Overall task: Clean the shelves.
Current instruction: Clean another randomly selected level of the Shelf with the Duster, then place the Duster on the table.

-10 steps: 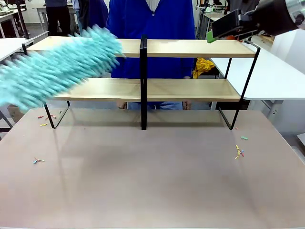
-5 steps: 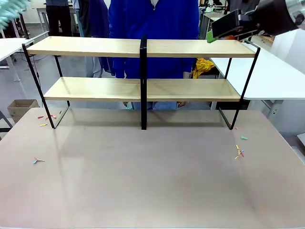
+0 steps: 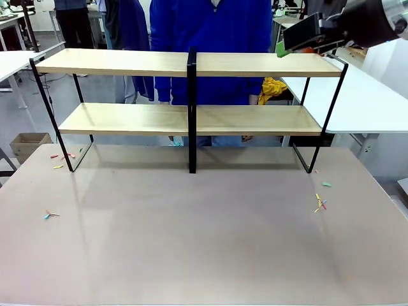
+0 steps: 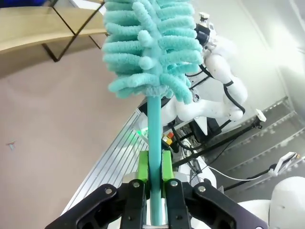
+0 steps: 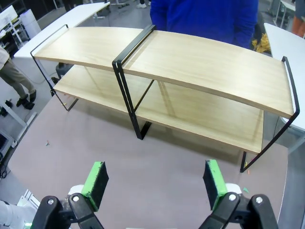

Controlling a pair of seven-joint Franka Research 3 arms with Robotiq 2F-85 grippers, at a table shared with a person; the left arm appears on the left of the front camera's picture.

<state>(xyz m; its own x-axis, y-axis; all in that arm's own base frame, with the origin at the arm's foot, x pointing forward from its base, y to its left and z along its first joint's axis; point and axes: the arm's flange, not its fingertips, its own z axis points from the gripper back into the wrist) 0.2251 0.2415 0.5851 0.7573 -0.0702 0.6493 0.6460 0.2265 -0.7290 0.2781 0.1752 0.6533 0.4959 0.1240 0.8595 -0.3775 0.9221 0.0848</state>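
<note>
The shelves [image 3: 255, 64] stand across the far half of the table, two light-wood boards on a black frame with a central post. They also appear from above in the right wrist view [image 5: 205, 62]. My right gripper [image 3: 284, 43] hovers above the top board's right end, and its own camera shows it open [image 5: 155, 186] with nothing between the green pads. My left gripper [image 4: 154, 174] is shut on the thin handle of a teal fluffy duster [image 4: 147, 47], whose head points away from the wrist. A corner of the shelves [image 4: 28, 31] sits far off at that view's upper left.
Small coloured scraps lie on the brown table at the right [image 3: 320, 204], the left [image 3: 50, 215] and by the rack's left foot [image 3: 64, 156]. A person in blue [image 3: 210, 25] stands behind the rack. White tables [image 3: 363, 95] flank it.
The duster swept across the shelves' left half, then rose out of the front view at the upper left. The right arm has held still.
</note>
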